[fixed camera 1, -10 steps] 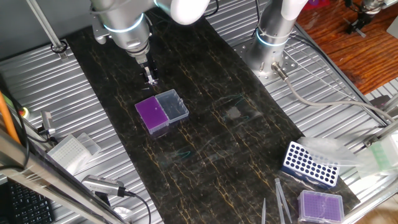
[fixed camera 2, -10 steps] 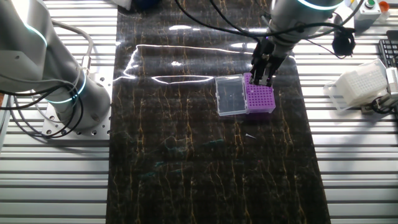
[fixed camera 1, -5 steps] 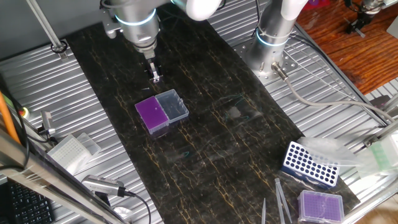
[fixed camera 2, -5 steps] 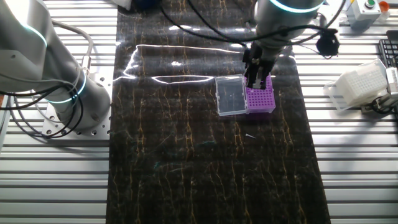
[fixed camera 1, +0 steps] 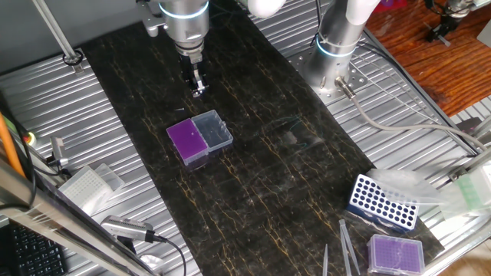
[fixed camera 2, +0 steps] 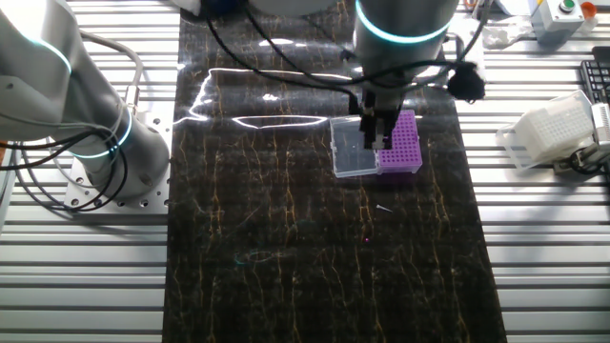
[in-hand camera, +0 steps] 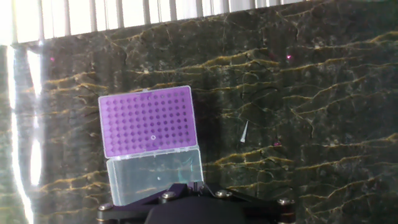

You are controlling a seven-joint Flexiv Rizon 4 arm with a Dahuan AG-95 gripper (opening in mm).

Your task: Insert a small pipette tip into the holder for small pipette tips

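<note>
The holder for small pipette tips (fixed camera 1: 184,140) has a vivid purple grid, and its clear lid (fixed camera 1: 213,129) lies open beside it on the dark mat. It also shows in the other fixed view (fixed camera 2: 404,143) and in the hand view (in-hand camera: 147,121). A small clear pipette tip (in-hand camera: 243,132) lies loose on the mat beside the holder, also seen in the other fixed view (fixed camera 2: 383,207). My gripper (fixed camera 1: 199,88) hangs above the mat just beyond the holder, over the lid (fixed camera 2: 351,148) in the other fixed view. Its fingers look pressed together with nothing seen between them.
A blue rack with large holes (fixed camera 1: 381,201), a paler purple box (fixed camera 1: 396,253) and tweezers (fixed camera 1: 347,245) sit at the near right. A white tip box (fixed camera 2: 553,129) stands off the mat. A second arm's base (fixed camera 2: 91,143) stands beside the mat.
The arm has moved sideways from above the holder's purple grid toward the lid side and slightly farther back. The holder and the loose tip have not moved.
</note>
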